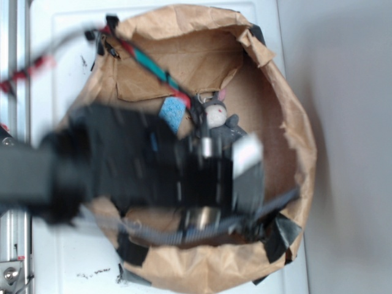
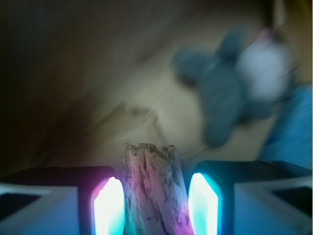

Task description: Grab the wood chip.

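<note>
The hand [image 2: 155, 205] stands closed on the wood chip [image 2: 154, 188], its two glowing fingers [image 2: 108, 208] pressed against the chip's sides, with the grey stuffed mouse [image 2: 230, 83] lying beyond the chip inside the brown paper bag [image 1: 288, 116].

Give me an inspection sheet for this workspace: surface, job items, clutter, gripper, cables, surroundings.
Surface: crumpled brown paper bowl-like enclosure fixed with black tape, on a white table.
Job items: rough brown elongated wood chip stands between the fingers, one ragged end sticking out in front of them; hidden in the exterior view.
Clutter: small grey plush mouse toy; light-blue rectangular sponge; both apart from the chip.
Gripper: black gripper, fingers close on both sides of the chip; contact cannot be confirmed, image blurred.
Cables: red, teal and black cable bundle crossing the enclosure's upper left.
Surroundings: plain grey wall to the right.
</note>
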{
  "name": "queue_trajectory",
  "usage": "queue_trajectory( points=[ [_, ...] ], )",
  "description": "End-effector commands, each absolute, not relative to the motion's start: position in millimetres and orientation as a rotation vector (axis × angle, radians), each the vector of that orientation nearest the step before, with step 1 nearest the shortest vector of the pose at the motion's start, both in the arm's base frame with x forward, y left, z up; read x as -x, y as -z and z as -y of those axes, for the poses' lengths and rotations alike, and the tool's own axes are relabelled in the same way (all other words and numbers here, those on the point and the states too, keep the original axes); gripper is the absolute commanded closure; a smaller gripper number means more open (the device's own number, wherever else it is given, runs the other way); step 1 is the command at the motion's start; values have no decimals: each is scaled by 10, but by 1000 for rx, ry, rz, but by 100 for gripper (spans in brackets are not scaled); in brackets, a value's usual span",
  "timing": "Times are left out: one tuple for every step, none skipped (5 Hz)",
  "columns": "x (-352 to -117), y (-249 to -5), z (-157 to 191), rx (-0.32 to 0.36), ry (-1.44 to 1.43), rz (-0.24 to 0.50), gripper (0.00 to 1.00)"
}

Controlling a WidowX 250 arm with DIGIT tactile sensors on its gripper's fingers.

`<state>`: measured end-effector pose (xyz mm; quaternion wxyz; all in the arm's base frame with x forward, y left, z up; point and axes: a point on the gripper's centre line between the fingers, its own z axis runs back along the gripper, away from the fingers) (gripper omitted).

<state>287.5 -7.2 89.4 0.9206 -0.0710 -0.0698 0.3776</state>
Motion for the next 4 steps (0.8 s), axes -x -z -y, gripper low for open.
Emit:
queue_trajectory(
  points=[
    [-2864,-1771,-334,133,-763,191,100],
    [-2798,-2013,-443,127,-688,134,100],
    [-2705,-2124,-451,104,-687,170,100],
    [-2665,-2157,-407,71,-704,196,100]
  ],
)
